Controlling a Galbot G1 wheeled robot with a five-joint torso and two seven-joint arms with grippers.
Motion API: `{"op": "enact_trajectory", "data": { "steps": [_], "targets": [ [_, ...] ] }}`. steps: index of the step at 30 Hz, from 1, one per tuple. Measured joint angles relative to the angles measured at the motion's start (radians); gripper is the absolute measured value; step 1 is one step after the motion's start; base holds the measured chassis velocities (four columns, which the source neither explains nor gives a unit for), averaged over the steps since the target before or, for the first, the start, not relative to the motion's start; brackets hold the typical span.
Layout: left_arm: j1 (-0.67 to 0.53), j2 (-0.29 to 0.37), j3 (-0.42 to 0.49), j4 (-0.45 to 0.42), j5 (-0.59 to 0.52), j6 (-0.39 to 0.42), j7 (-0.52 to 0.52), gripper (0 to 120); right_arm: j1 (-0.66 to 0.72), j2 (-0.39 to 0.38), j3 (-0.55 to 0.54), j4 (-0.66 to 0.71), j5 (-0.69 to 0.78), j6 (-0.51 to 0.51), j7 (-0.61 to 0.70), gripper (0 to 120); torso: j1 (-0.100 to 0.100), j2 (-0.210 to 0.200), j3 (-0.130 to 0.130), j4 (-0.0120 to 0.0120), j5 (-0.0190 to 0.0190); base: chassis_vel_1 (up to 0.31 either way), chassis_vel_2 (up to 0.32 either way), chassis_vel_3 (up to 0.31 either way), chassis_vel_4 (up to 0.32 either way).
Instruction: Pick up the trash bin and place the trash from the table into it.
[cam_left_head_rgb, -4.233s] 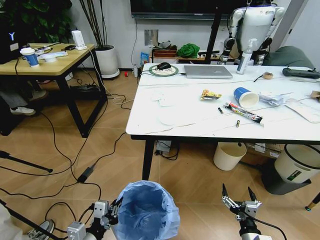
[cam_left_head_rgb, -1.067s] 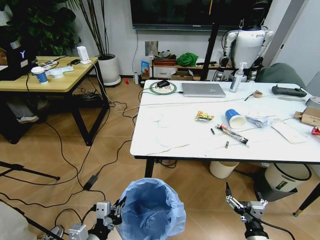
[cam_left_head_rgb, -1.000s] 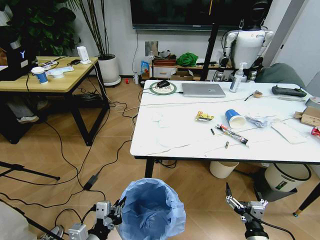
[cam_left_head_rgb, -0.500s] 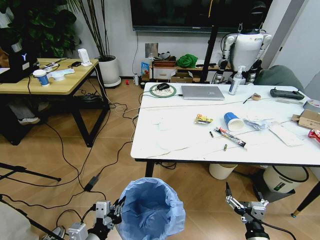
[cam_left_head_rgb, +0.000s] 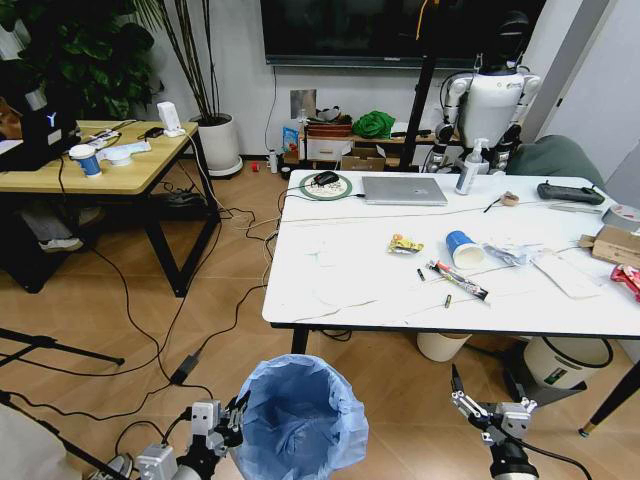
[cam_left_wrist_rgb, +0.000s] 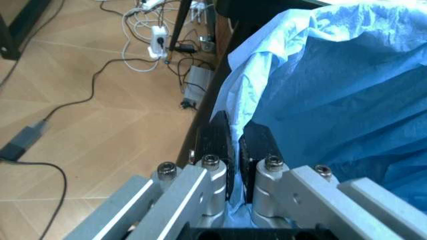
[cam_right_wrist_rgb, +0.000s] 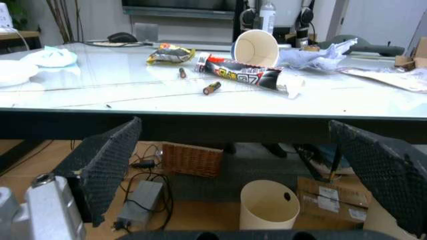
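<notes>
The trash bin (cam_left_head_rgb: 300, 420), lined with a ruffled light blue bag, hangs low in front of me. My left gripper (cam_left_head_rgb: 232, 418) is shut on its rim; in the left wrist view the fingers (cam_left_wrist_rgb: 220, 142) pinch the blue bag (cam_left_wrist_rgb: 333, 90). My right gripper (cam_left_head_rgb: 487, 398) stands open at about table height, short of the table (cam_left_head_rgb: 350, 290). The trash lies on the table's right half: a blue cup (cam_left_head_rgb: 463, 248), a yellow wrapper (cam_left_head_rgb: 404, 243), a red-and-white tube (cam_left_head_rgb: 460, 281), white wrappers (cam_left_head_rgb: 505, 252), cardboard (cam_left_head_rgb: 612, 245). The right wrist view shows the cup (cam_right_wrist_rgb: 257, 47) and tube (cam_right_wrist_rgb: 243, 75) above the open right gripper (cam_right_wrist_rgb: 243, 165).
A silver laptop (cam_left_head_rgb: 403, 190) lies at the table's back. Under the table stand a cream bin (cam_left_head_rgb: 442, 345) and a white bin with a black rim (cam_left_head_rgb: 565, 360). A wooden table (cam_left_head_rgb: 100, 160) is at the left. Cables (cam_left_head_rgb: 150, 330) trail over the floor.
The whole picture has shifted: the camera looks from higher up, so more of the tabletop shows. The bin stays held in my left gripper and the right gripper stays open.
</notes>
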Motion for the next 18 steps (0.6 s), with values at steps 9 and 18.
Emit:
{"op": "enact_trajectory", "data": {
  "steps": [9, 18],
  "targets": [
    [-0.003, 0.001, 0.001, -0.001, 0.006, -0.003, -0.023, 0, 0.005, -0.002, -0.003, -0.004, 0.000, -0.005, 0.001, 100, 0.008, 0.019, 0.011, 0.0000, -0.0001, 0.000, 0.000, 0.000, 0.000],
    [0.000, 0.024, -0.027, -0.025, -0.001, 0.029, 0.000, 0, -0.028, -0.124, -0.094, 0.174, -0.001, -0.066, 0.013, 100, 0.006, 0.014, 0.008, 0.0000, -0.0001, 0.000, 0.000, 0.000, 0.000]
  ]
}}
